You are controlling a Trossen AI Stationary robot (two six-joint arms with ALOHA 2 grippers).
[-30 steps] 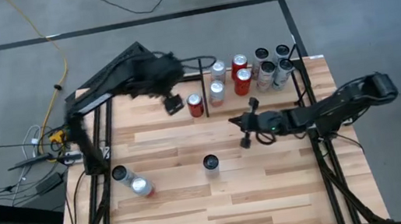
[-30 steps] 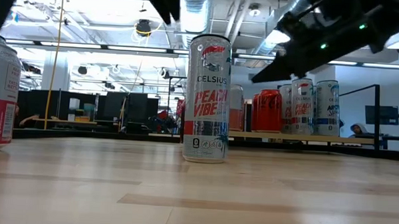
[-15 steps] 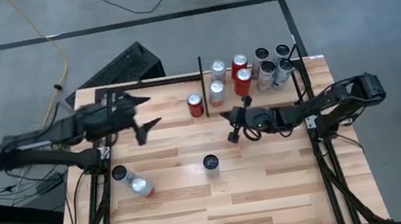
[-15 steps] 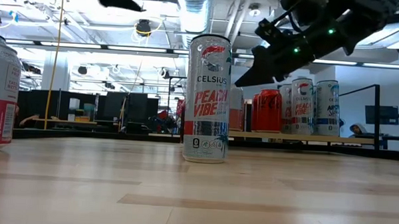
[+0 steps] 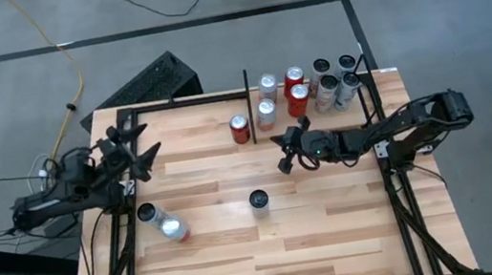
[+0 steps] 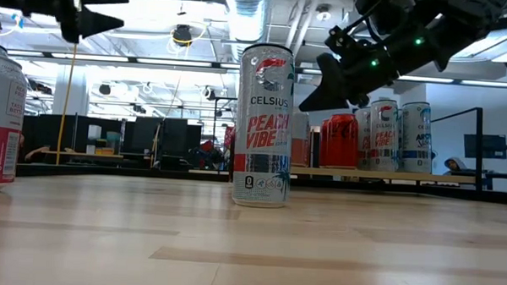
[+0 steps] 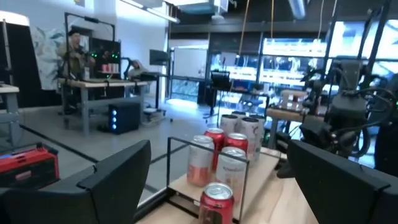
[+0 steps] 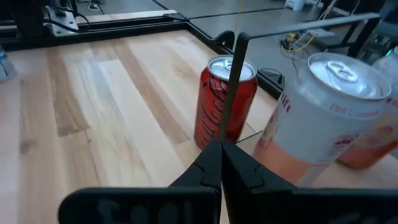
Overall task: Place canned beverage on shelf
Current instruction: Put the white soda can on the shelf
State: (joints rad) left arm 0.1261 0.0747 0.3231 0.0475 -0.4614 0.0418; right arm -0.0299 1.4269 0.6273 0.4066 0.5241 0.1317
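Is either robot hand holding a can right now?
No. The left gripper is open and empty; the right gripper is shut on nothing, near the red can.

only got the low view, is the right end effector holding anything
observer: no, the right end effector is shut and empty, pointing at a red can by the divider bar.
operator: and the left one
observer: the left end effector is open with nothing between its fingers, near the left edge of the table.
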